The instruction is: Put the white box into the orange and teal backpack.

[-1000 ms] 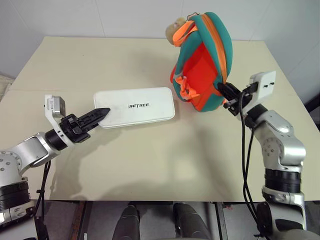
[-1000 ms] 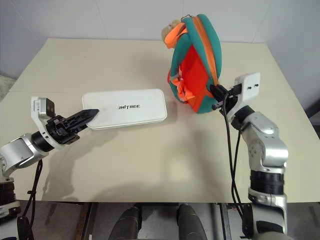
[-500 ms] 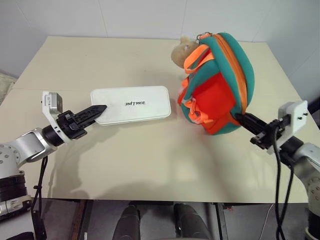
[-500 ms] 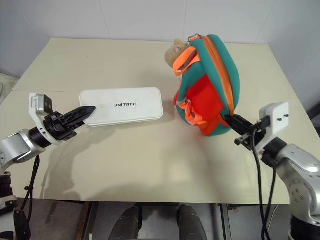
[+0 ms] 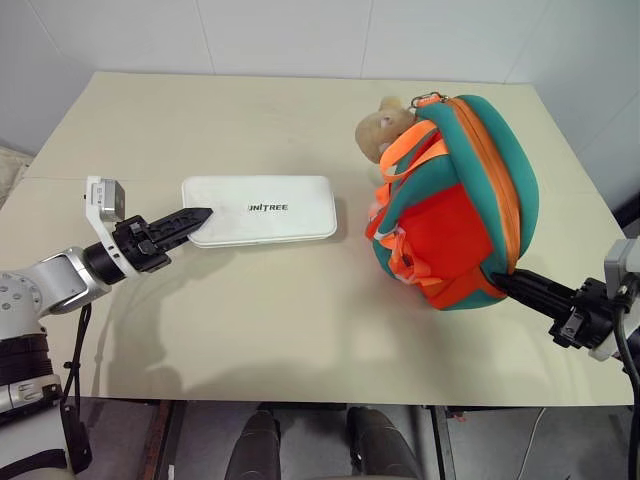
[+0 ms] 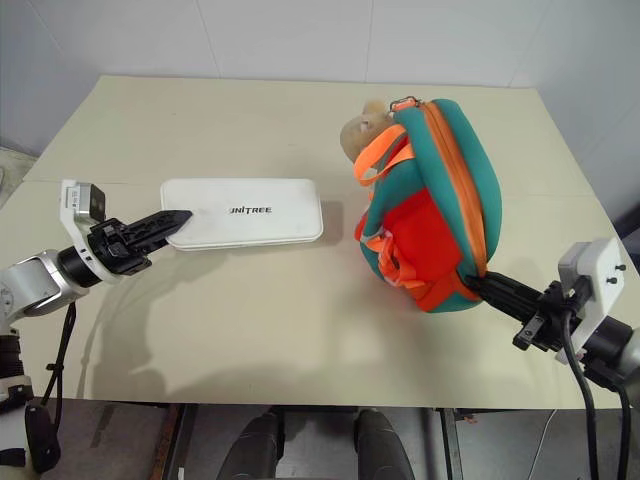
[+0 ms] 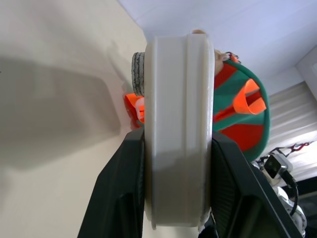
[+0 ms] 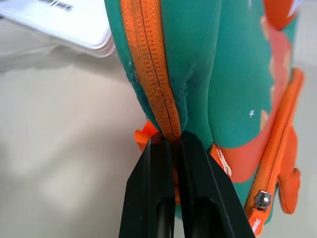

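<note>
The left hand (image 5: pixel 196 216) was clamped on the near short end of the flat white rectangular box with rounded corners and dark lettering (image 5: pixel 262 209), its two black fingers (image 7: pixel 121 196) pressed against the box's two broad faces. From that hand the box ran lengthwise across the beige counter (image 5: pixel 250 330) toward the robot's right, lying flat or nearly so, with its far short end aimed at the backpack and stopping a short way from it.

The right hand (image 5: pixel 497 279) was pinched shut on the orange zipper seam of the small rounded teal backpack with the orange front panel and straps (image 5: pixel 455 220), gripping it low on the side nearest the robot. The backpack sat tilted on the counter to the right of the box, its orange panel turned toward the box and a tan plush charm (image 5: pixel 383 128) at its far upper end.

I would say the box's long axis already pointed roughly at the bag, so the left hand was the one to drive it across. The zipper line looked closed where the right hand held it, and no opening faced the box, so the bag would probably need opening first.
</note>
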You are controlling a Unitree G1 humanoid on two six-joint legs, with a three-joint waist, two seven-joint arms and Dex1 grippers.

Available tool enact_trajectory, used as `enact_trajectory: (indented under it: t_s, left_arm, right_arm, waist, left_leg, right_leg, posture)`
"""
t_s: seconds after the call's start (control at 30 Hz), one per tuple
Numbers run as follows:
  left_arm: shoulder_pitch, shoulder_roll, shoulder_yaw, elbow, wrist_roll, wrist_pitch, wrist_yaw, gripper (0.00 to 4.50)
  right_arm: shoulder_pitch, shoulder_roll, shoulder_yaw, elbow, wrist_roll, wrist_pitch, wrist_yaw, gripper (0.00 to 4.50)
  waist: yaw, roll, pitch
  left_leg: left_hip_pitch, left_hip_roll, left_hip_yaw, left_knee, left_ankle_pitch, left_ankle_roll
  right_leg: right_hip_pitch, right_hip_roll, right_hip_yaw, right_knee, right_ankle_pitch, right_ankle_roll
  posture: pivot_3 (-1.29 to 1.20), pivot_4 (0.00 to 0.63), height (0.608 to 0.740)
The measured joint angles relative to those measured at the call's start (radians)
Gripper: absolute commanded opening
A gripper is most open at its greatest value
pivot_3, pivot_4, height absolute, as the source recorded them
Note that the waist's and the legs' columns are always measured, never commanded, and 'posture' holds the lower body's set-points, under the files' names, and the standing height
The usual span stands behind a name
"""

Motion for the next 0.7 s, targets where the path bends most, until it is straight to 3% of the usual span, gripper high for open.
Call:
enact_trajectory:
  t_s: [0.03, 0.13, 0.5, 0.7]
  left_arm:
    - [-0.007, 0.0, 0.0, 0.001, 0.007, 0.001, -0.004, 1.33]
    - [-0.026, -0.007, 0.0, 0.002, 0.022, 0.001, -0.015, 1.33]
    - [-0.031, -0.016, -0.001, 0.01, 0.074, 0.011, -0.046, 1.33]
    - [-0.042, -0.033, -0.001, 0.029, 0.097, 0.011, -0.069, 1.33]
  right_arm:
    - [0.001, -0.009, 0.001, 0.001, -0.011, 0.0, -0.002, 0.0]
    - [-0.009, -0.06, 0.006, 0.01, -0.036, 0.011, -0.018, 0.83]
    - [-0.016, -0.097, 0.014, 0.015, -0.03, 0.038, 0.013, 4.5]
    - [0.044, -0.178, -0.011, -0.002, -0.056, 0.084, 0.035, 4.5]
  waist:
    - [0.0, 0.0, 0.0]
    - [0.0, 0.0, 0.0]
    - [0.0, -0.001, 0.0]
    - [0.002, -0.002, -0.001]
  left_leg:
    - [0.0, 0.0, 0.0, 0.0, 0.0, 0.0]
    - [0.0, 0.0, 0.0, 0.001, 0.0, 0.0]
    - [0.0, 0.0, 0.001, 0.003, 0.0, 0.0]
    - [0.0, 0.0, 0.001, 0.003, 0.0, 0.0]
  right_leg:
    - [0.0, 0.0, 0.0, 0.0, 0.0, 0.0]
    - [0.001, 0.0, 0.0, -0.001, -0.001, -0.002]
    - [0.001, 0.0, 0.001, -0.002, -0.001, -0.005]
    - [0.001, 0.0, 0.001, -0.002, -0.001, -0.005]
  posture:
    - [0.0, 0.15, 0.74]
    - [0.0, 0.15, 0.74]
    - [0.0, 0.15, 0.74]
    - [0.0, 0.15, 0.74]
